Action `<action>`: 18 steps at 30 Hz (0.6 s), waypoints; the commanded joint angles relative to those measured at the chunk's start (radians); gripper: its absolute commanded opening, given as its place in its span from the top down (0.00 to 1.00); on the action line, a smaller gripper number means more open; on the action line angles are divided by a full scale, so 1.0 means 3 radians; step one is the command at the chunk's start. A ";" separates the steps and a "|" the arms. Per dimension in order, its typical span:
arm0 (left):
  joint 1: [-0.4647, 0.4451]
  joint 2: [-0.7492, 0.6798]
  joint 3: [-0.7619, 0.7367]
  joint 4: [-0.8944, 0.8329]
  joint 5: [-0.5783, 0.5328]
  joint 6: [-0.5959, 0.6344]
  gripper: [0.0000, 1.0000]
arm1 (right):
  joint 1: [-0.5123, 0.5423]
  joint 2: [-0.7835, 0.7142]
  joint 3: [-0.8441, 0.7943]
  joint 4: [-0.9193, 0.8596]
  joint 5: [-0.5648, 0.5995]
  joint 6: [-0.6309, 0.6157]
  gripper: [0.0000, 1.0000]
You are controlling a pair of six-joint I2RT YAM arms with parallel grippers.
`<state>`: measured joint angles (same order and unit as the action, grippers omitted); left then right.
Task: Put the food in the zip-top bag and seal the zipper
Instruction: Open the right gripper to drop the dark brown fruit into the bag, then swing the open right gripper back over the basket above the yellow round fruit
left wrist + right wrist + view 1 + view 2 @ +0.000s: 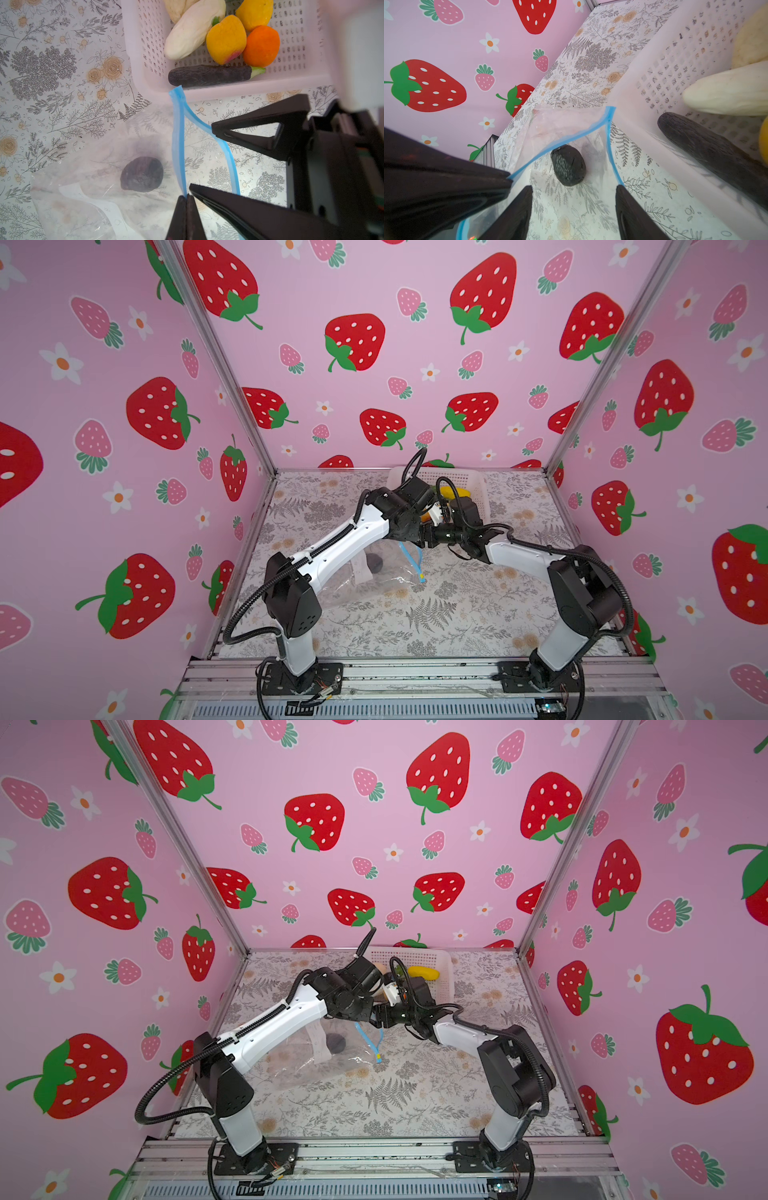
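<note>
- My left end effector (186, 197) is clenching the zipper (178, 145).
- My right end effector (574, 187) is hovering released beside it.
- The zip-top bag (83, 182) is lying on the desk (52, 99), holding one dark food piece (142, 173).

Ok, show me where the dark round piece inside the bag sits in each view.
Top view: dark round piece inside the bag, left of the zipper.
Top view: same piece, same spot.
Left wrist: it lies under film, beside the zipper.
Right wrist: it is framed by the open mouth.
Shared landmark: the zipper.
</note>
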<state>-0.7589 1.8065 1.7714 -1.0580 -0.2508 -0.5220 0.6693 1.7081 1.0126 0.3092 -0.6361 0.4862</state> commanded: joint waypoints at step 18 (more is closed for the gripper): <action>0.0100 -0.0411 -0.0331 0.0137 -0.0034 -0.0095 1.00 | -0.0501 -0.0273 0.0603 -0.1352 0.0778 -0.0774 0.37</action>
<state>-0.7330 1.7088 1.6836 -1.0195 -0.2523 -0.5285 0.5293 1.5990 1.1324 0.0029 -0.4870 0.3164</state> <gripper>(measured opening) 0.047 0.627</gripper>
